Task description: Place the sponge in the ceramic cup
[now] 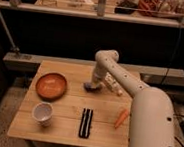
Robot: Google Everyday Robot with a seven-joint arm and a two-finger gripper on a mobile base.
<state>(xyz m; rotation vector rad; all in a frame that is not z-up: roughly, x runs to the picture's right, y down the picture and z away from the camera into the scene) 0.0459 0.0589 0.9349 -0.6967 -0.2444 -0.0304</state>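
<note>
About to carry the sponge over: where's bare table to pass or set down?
Bare: wood between orange bowl, ceramic cup and striped bar; also the back-left edge. Crowded: around the claw, shut on the sponge, beside the bottle.

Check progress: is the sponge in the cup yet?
Not yet. Done: the gripper is down at the sponge, mid-table. In hand: it looks shut on the sponge, which lies on the table, not lifted. Left: lift, carry to the ceramic cup at the front-left corner, which looks empty, and release.

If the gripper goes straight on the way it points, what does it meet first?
The gripper points down, jaws seemingly shut on the sponge; next comes the wooden table just beneath.
</note>
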